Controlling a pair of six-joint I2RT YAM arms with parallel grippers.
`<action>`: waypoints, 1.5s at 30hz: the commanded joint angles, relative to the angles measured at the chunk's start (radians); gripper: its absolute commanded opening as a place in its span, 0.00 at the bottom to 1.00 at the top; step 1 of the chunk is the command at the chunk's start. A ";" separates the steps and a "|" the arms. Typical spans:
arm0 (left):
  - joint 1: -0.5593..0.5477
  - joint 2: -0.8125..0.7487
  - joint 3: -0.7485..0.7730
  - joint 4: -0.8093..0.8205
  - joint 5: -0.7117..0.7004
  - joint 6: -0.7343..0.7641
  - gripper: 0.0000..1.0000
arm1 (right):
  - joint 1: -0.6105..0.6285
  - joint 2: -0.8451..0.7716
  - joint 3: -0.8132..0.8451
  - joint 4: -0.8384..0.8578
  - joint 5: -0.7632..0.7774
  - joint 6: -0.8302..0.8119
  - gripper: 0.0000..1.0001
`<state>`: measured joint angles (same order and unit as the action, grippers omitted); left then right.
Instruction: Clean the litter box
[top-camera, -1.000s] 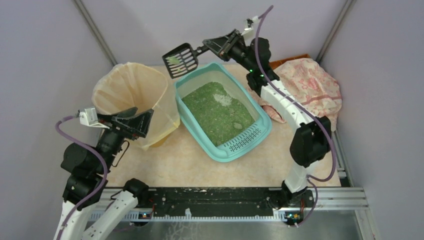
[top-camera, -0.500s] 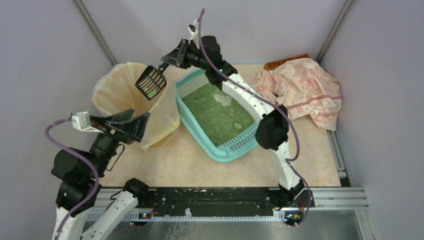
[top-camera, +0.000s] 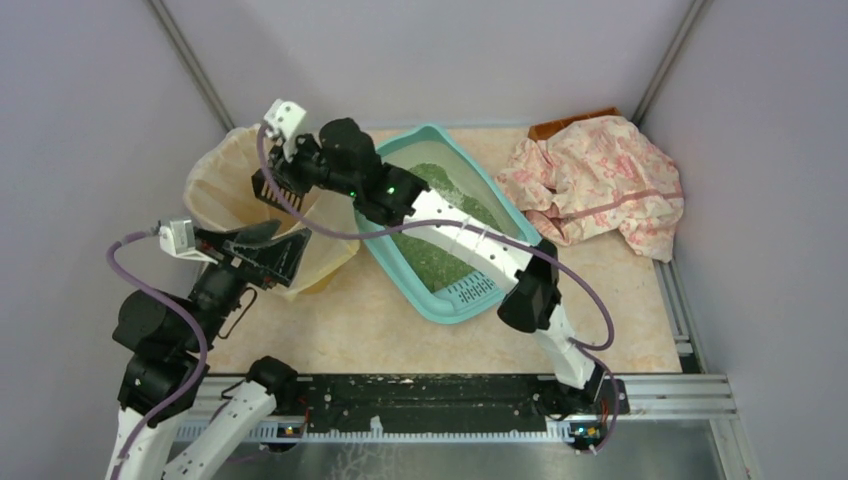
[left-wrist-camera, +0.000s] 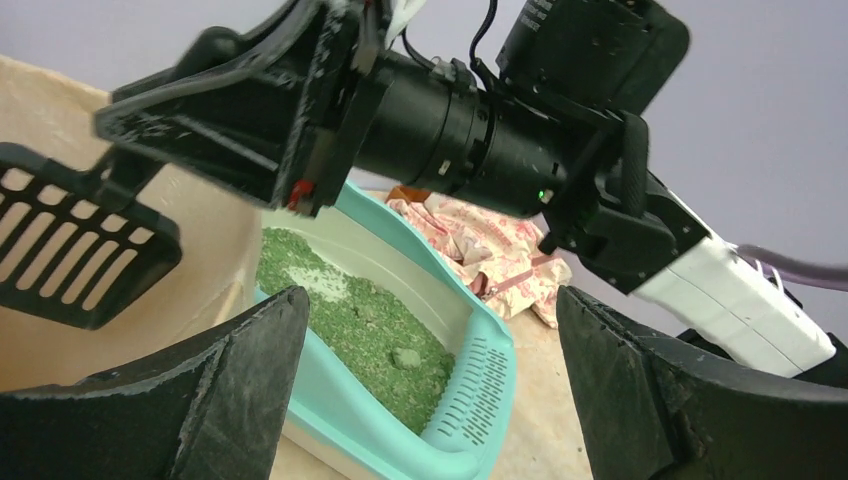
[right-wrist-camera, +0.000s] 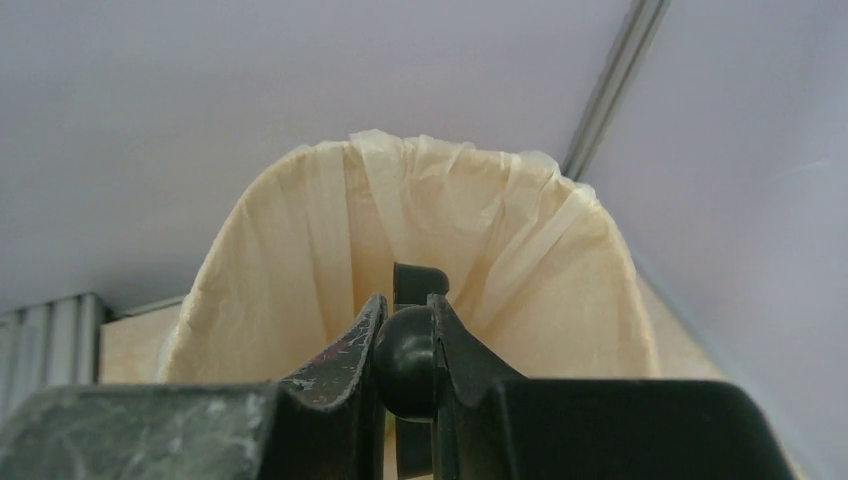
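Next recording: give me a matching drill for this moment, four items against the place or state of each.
Things:
1. litter box
2. slotted scoop
3. bag-lined bin
4. patterned cloth

Place or state:
A. crumpled at the far right
B. gripped in the right hand
C. holds green granules
D. open-topped, at the far left

Pairs: 1-C, 2-B, 3-D, 4-A

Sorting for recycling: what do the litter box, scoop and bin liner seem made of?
Litter box: moulded teal plastic, smooth, slight sheen; its grate slots are formed in. Scoop: rigid black plastic, matte, moulded slots. Bin liner: thin translucent beige film, probably plastic; it wrinkles at the rim.
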<state>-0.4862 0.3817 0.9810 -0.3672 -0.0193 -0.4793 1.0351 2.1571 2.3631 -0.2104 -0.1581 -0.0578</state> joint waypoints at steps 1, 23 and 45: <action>0.002 0.010 0.000 0.036 0.056 -0.007 0.98 | 0.077 -0.083 0.017 0.060 0.205 -0.320 0.00; 0.002 -0.027 -0.048 0.082 0.082 0.000 0.98 | -0.685 -0.522 -0.757 1.027 -0.223 0.973 0.00; 0.002 0.075 -0.193 0.175 0.148 -0.055 0.99 | -0.493 -0.816 -1.202 0.151 0.353 0.001 0.00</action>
<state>-0.4862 0.4767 0.7898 -0.2096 0.1322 -0.5312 0.5041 1.3167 1.1564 -0.0032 0.0296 0.1017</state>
